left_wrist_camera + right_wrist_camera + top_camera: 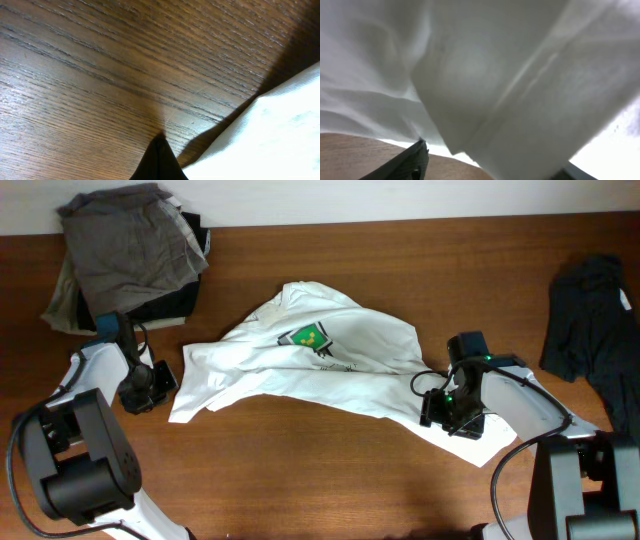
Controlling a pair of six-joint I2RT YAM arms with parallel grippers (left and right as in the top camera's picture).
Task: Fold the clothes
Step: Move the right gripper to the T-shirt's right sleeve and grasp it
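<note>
Table [300, 480] front free; shirt [340, 375], garment pile [130, 255] obstruct beyond.

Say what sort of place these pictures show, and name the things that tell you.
Probably a robot lab bench for folding practice: a wooden table with a left arm and right arm at it, a crumpled white T-shirt between them, a pile of clothes aside.

Robot laboratory bench: left arm [75, 445] and right arm [535, 405] stationed at a wooden table [300, 480] against a white wall [400, 198].
</note>
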